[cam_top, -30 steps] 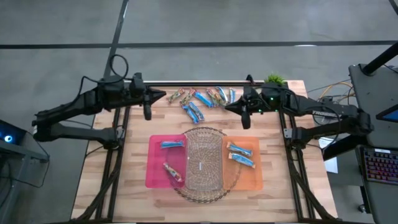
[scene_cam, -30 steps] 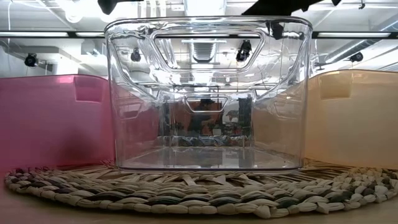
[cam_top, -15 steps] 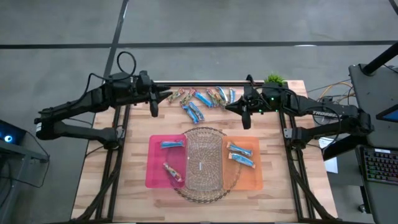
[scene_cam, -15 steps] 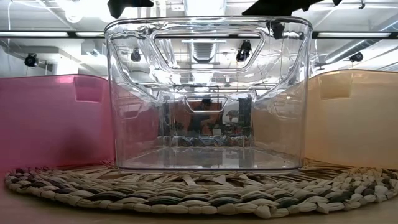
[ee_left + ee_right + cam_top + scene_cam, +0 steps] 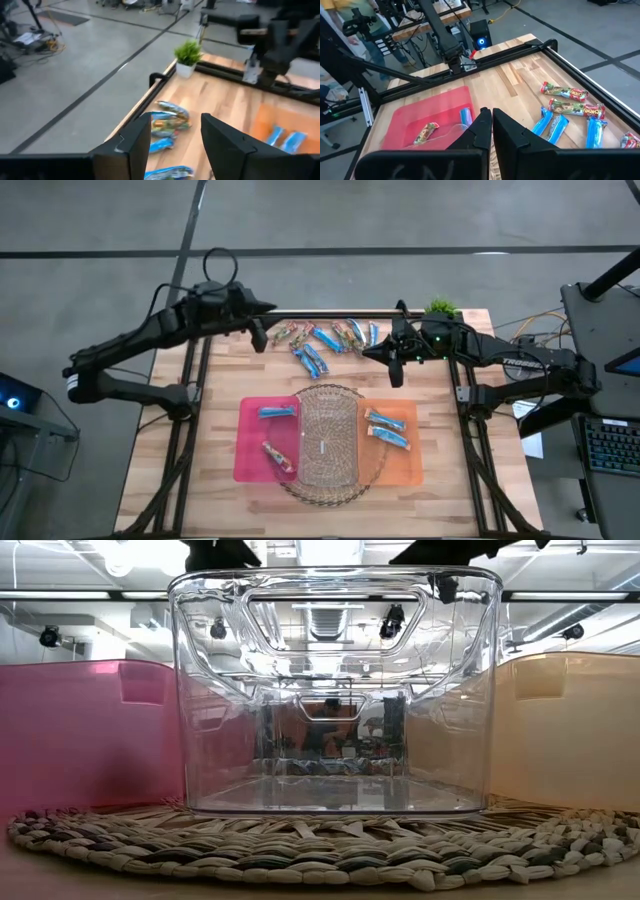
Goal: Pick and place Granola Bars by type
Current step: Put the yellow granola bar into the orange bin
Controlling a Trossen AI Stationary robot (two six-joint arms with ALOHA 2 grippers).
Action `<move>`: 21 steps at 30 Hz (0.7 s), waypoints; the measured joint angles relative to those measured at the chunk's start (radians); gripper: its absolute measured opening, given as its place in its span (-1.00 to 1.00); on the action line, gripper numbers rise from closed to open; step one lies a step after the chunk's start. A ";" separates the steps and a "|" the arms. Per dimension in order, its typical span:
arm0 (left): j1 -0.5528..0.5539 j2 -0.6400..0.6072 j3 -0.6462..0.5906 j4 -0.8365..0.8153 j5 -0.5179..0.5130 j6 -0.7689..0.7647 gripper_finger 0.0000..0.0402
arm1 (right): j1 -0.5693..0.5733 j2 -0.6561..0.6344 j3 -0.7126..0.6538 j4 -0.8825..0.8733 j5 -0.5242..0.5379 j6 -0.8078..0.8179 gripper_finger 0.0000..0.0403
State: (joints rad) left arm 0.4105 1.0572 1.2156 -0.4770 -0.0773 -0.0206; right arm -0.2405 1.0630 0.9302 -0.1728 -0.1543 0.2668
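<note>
Several loose granola bars, bright blue and brown with red and green, lie in a pile near the table's far edge. They also show in the left wrist view and the right wrist view. My left gripper is open and empty above the table, just left of the pile; its fingers frame the bars from a distance. My right gripper is shut and empty, hovering right of the pile, and its closed tips show in its wrist view.
A pink bin holds one blue bar and one brown bar. An orange bin holds two blue bars. A clear bin stands between them on a woven mat. A small potted plant stands at the far right corner.
My left gripper has moved toward the table's right and far edges, closing on the pile of bars. My right arm has kept still. No bar has moved.
</note>
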 joint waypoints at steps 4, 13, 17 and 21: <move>0.042 0.044 0.039 -0.047 0.015 0.023 -0.22 | 0.000 0.000 0.000 -0.004 0.000 0.001 -0.96; 0.188 0.173 0.125 -0.197 0.125 0.072 -0.22 | 0.000 0.000 -0.001 -0.005 0.000 0.007 -0.96; 0.257 0.233 0.143 -0.228 0.147 0.076 -0.22 | 0.000 0.000 -0.001 -0.011 0.000 0.015 -0.96; 0.297 0.284 0.148 -0.245 0.148 0.072 -0.22 | 0.000 0.000 -0.001 -0.012 0.000 0.015 -0.96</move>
State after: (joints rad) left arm 0.7074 1.3413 1.3636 -0.7215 0.0711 0.0513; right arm -0.2405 1.0634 0.9291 -0.1844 -0.1543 0.2821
